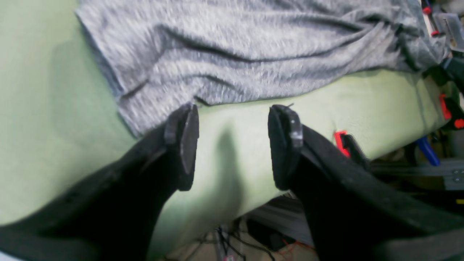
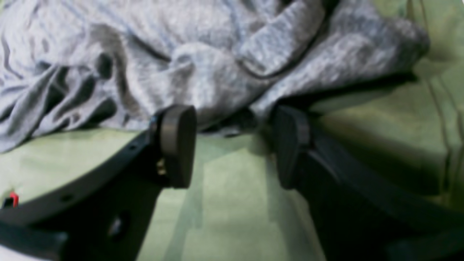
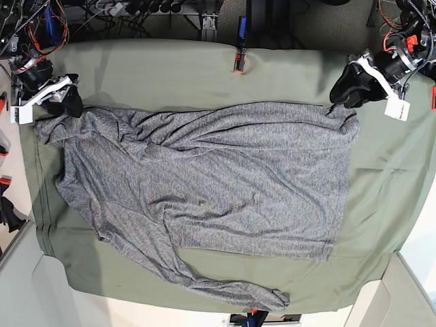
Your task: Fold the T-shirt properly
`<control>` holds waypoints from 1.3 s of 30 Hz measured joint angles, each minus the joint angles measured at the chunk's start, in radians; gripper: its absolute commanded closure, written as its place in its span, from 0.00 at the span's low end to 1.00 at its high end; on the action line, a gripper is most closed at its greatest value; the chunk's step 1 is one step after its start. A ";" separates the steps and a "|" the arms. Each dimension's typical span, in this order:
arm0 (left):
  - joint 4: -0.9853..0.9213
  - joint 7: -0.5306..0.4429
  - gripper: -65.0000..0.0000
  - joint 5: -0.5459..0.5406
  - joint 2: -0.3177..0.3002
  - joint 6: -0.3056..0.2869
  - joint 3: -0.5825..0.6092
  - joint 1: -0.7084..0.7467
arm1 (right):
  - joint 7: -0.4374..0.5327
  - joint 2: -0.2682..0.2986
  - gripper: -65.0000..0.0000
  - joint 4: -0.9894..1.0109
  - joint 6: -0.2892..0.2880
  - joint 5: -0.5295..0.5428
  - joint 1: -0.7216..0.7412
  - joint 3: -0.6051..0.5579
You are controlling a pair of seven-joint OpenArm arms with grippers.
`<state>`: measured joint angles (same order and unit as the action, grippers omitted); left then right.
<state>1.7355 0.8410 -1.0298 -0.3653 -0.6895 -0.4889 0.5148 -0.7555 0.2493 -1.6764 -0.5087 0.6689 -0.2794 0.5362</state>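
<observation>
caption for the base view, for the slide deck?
Grey T-shirt spread wrinkled on the green tablecloth, left gripper and right gripper open at its far corners.

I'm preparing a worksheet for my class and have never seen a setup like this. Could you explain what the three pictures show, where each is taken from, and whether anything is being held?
This is a robot with two arms. The base view looks straight down on a table covered by an olive-green cloth, with a heather-grey long-sleeved T-shirt spread out, still wrinkled and unfolded. The other two pictures come from cameras on the arms' wrists, looking along their black fingers. The left gripper is open at one shirt edge; the right gripper is open beside bunched fabric. Neither holds anything. Red clamps sit at the table's edge.
</observation>
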 measured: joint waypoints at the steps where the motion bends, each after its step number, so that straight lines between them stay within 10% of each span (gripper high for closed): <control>1: -0.018 0.000 0.49 0.021 0.003 0.000 0.005 -0.001 | -0.001 0.000 0.48 0.016 0.000 -0.002 0.003 0.000; 25: -0.369 -0.165 0.50 0.198 0.020 -0.024 0.138 -0.313 | 0.000 -0.026 0.48 0.066 0.003 -0.015 0.097 -0.022; 29: -0.373 -0.157 0.80 0.222 0.021 -0.013 0.139 -0.339 | 0.001 -0.045 0.48 0.066 0.002 -0.040 0.097 -0.024; 35: -0.376 -0.153 0.98 0.237 0.021 -0.007 0.141 -0.343 | 0.026 -0.044 0.96 0.066 0.003 -0.041 0.097 -0.024; 39: -0.371 -0.130 1.00 0.203 -0.001 -0.015 0.111 -0.323 | 0.026 -0.045 1.00 0.066 -0.005 -0.042 0.097 -0.024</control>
<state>1.3643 0.7109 -0.8268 -0.3660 -0.7048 -0.3775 0.1913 -0.7300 0.2047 -1.6104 -0.5133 0.6273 -0.1825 0.5117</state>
